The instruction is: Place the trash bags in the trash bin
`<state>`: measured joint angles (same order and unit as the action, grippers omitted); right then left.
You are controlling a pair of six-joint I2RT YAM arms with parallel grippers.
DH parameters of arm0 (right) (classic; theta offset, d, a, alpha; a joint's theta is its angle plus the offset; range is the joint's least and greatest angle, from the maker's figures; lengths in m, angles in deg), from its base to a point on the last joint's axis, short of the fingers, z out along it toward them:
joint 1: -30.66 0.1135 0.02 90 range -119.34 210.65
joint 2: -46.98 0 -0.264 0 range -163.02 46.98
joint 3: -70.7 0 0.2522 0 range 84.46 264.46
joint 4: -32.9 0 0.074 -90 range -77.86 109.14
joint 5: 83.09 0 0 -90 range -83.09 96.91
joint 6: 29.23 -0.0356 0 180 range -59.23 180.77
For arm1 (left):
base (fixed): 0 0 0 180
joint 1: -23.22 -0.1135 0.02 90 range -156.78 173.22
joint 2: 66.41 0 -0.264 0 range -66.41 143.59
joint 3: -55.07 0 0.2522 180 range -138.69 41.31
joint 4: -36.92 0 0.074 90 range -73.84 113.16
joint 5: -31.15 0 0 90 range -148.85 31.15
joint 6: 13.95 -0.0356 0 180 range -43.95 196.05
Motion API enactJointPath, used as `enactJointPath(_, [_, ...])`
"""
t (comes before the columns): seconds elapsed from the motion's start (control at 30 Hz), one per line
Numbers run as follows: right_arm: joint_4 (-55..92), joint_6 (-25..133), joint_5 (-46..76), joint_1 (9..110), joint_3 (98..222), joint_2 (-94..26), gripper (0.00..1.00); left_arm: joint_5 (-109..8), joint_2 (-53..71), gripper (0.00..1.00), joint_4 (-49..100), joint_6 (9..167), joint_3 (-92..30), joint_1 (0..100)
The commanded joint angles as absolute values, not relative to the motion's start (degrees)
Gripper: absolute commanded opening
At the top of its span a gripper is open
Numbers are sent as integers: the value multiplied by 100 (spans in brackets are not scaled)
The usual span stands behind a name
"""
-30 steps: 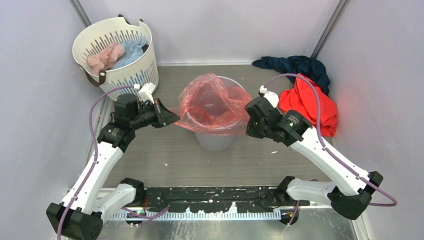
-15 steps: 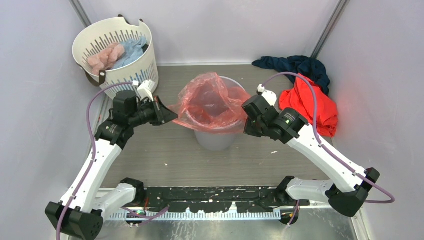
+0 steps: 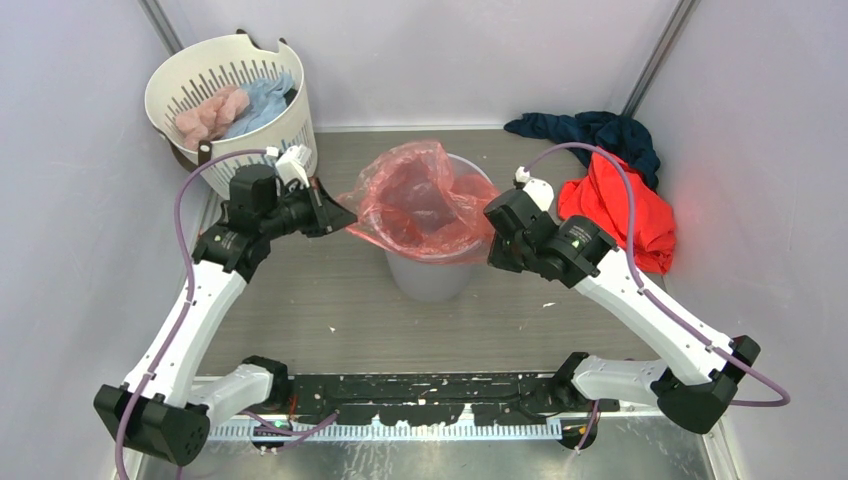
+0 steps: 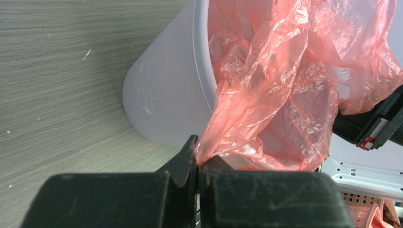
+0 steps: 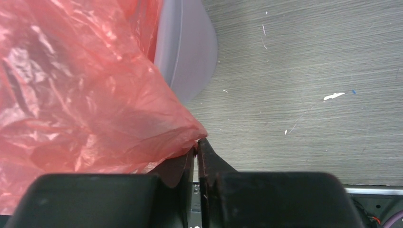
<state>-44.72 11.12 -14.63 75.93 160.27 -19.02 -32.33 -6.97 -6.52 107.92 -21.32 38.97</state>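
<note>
Showing on the pale grey wall of the trash bin [image 4: 166, 118], just ahead of the left gripper [image 4: 197, 159], is a faint whitish marking [image 4: 153, 90], too blurred to read. That gripper's jaws are pressed together on a gathered edge of the red-pink trash bag [image 4: 280, 95]. The right gripper [image 5: 196, 145] has its jaws only a thin slit apart, with the film drawn to a point between their tips. Between both grippers the bag drapes over the bin's mouth, partly sunk inside.

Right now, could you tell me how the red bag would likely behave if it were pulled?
Probably floppy: the red bag crumples and drapes over the grey bin. Likely very light: the left gripper and right gripper hold it by small pinches. Thin film might tear.
</note>
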Motion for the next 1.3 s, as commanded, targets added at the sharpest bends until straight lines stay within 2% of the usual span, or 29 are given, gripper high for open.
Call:
enactJointPath(0.0, [-4249,1117,-1760,7615,16320,-1764,15,-3302,-545,0,-342,10722,-2481,3900])
enactJointPath(0.1, [-4275,1136,-1831,7615,16303,-1744,18,-3288,-358,0,-240,10734,-2565,3898])
enactJointPath(0.77, [-4441,1164,-1979,7515,16128,-1527,19,-3438,553,0,304,10642,-3230,3897])
enactJointPath(1.0, [-4865,1041,-1993,7520,16063,-1112,20,-3493,1048,0,426,10567,-3675,3895])
enactJointPath(1.13, [-5383,1245,-2032,7521,16782,-940,20,-3424,1444,0,374,10430,-4052,3887])
enactJointPath(1.27, [-5370,1955,-1350,7516,17860,-1124,20,-3298,1702,0,420,10402,-4273,3886])
